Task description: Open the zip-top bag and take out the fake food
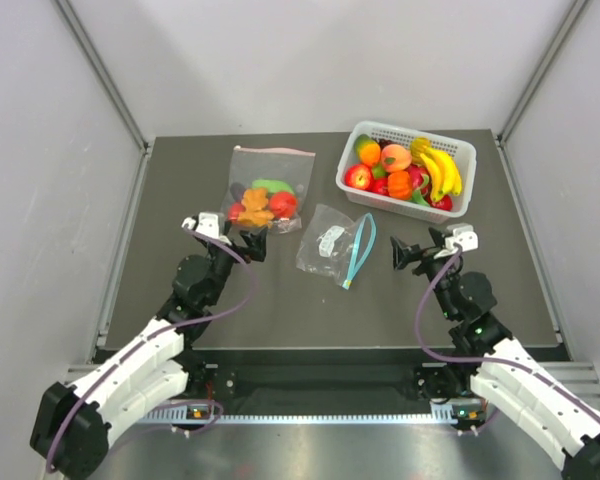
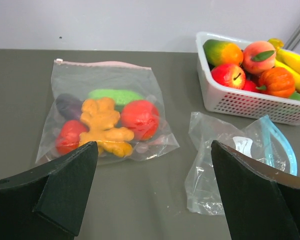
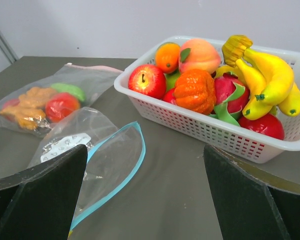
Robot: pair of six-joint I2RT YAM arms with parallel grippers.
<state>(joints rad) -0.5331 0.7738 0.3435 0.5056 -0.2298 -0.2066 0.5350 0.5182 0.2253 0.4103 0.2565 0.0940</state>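
Zip-top bag (image 1: 330, 243) flat, mouth seemingly open

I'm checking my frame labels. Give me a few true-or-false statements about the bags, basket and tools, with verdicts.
1. The teal bag lies open on the table. True.
2. The gingerbread piece sits in the basket. False: it is inside the pink bag.
3. Both tools are shut. False: the left tool and right tool are open and hold nothing.
4. The bananas are in the basket. True.
5. The teal bag holds fruit. False: it looks empty.
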